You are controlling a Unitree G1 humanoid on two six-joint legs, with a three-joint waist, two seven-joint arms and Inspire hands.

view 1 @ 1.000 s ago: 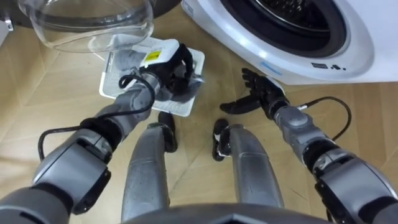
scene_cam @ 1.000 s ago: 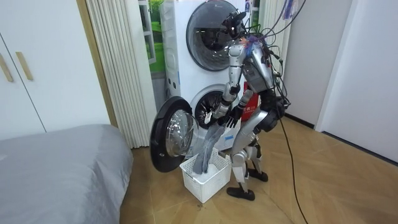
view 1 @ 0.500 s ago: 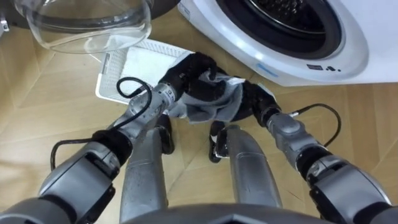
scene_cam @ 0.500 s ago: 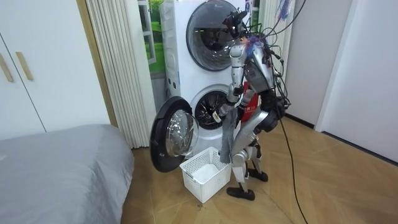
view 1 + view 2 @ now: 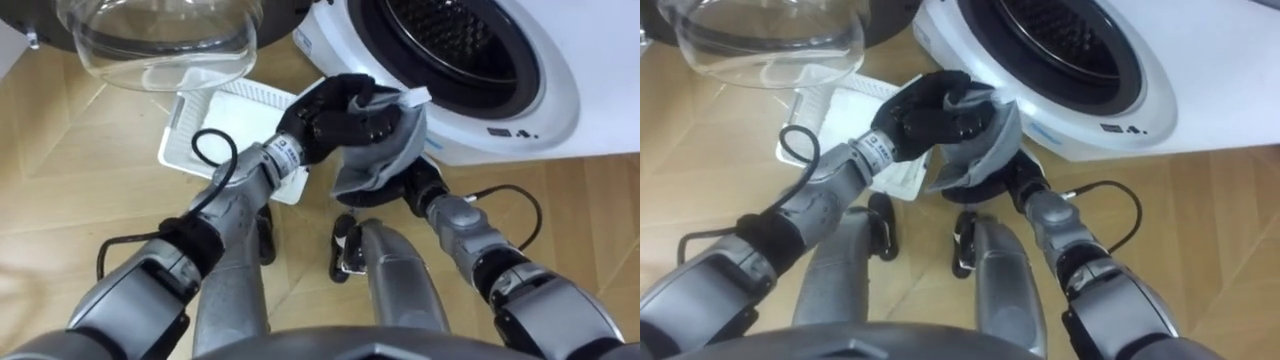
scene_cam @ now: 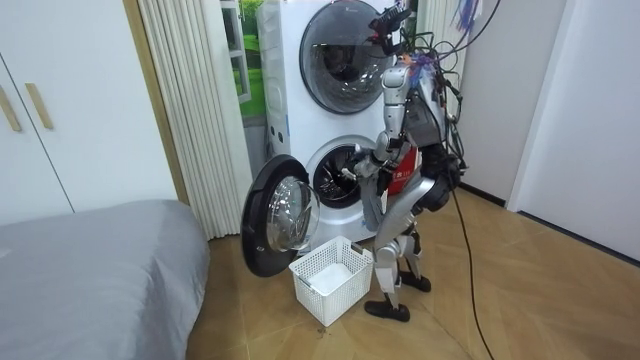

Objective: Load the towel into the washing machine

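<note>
Left eye view: our left robot hand [image 5: 335,115] is clenched on the grey towel [image 5: 385,150], which it holds bunched just below the washing machine [image 5: 530,95] opening, likely to clear the rim. Our right robot hand [image 5: 420,185] sits underneath; it is open. Room view: we stand by the open door [image 6: 280,225], with the basket [image 6: 340,295] at our feet. Right eye view: the towel is not yet inside.

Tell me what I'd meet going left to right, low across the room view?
Grey bed → open round washing-machine door → white plastic basket → grey towel, held up in front of the robot.
</note>
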